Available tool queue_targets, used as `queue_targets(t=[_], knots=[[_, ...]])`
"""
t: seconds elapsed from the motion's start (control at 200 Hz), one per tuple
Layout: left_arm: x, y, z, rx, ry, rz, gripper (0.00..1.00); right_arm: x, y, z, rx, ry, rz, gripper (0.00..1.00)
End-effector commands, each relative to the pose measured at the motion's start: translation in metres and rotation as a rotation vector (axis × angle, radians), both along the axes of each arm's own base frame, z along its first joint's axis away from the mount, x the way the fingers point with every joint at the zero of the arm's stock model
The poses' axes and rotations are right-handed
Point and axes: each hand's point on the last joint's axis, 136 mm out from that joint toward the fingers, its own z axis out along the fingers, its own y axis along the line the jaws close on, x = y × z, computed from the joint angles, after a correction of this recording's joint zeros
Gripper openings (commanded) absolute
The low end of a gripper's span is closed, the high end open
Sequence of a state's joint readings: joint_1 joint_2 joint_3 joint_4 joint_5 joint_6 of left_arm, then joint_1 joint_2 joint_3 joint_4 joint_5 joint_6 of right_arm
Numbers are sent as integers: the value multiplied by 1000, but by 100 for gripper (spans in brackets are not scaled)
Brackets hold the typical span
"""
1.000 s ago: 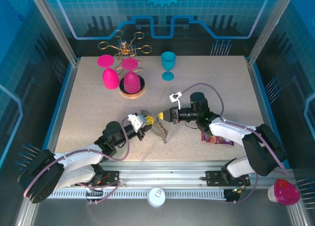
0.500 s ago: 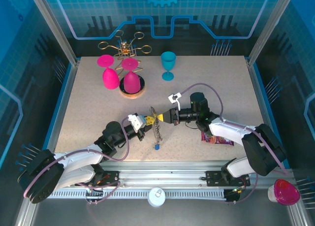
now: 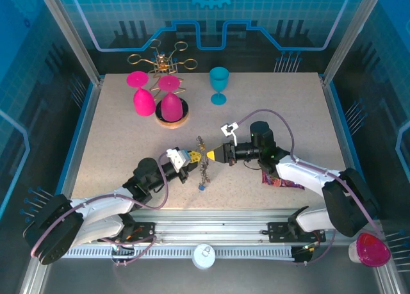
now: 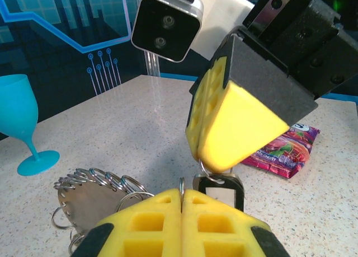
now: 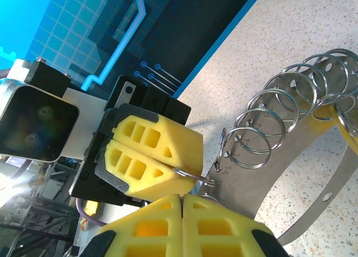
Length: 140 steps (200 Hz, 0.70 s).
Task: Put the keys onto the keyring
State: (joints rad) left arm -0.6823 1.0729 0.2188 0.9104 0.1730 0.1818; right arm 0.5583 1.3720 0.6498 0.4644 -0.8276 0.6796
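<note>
The keyring [image 3: 202, 164] hangs between the two arms, well away from the blue goblet [image 3: 219, 84], on the side nearer the arm bases. It is a bendy band with lots of small silver rings along it. The left gripper [image 3: 190, 158] is squeezed tight on one little silver ring [image 4: 182, 184]. The right gripper [image 3: 209, 154] is squeezed tight too, on the tiny loop at the top of a black key [image 4: 219, 194], as far as I can tell. Their tips are almost touching, far from the goblet. A blue key [image 3: 201, 187] dangles lowest of all, even farther from the goblet. I think a lot could go wrong here. The wire is very thin and the yellow pads [image 4: 235, 128] are soft, so it could slip out if either arm tugs or twists. Then the black key would drop onto the table [image 3: 128, 134]. The heavy band pulls down on the little ring, which makes slipping more likely. The two tips are so close that a small wrong move could bump them and knock the key's loop off the ring's gap.
</note>
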Motion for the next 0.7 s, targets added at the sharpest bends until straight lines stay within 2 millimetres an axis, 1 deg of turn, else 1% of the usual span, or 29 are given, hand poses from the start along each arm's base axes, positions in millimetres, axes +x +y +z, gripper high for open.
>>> queue_targets(t=[0.0, 0.245, 0.48, 0.6, 0.695], knots=[[-1, -1, 15, -38, -37, -14, 0, 0, 7, 8, 25, -14, 33, 0], [-2, -2, 14, -36, -34, -27, 0, 6, 13, 11, 53, -9, 33, 0], [-2, -2, 13, -35, -29, -27, 0, 7, 13, 11, 60, -6, 33, 0], [-4, -3, 14, -39, -31, -37, 0, 12, 14, 8, 45, 5, 12, 0], [-6, -5, 17, -48, -37, -54, 0, 18, 13, -2, 13, 42, -14, 0]])
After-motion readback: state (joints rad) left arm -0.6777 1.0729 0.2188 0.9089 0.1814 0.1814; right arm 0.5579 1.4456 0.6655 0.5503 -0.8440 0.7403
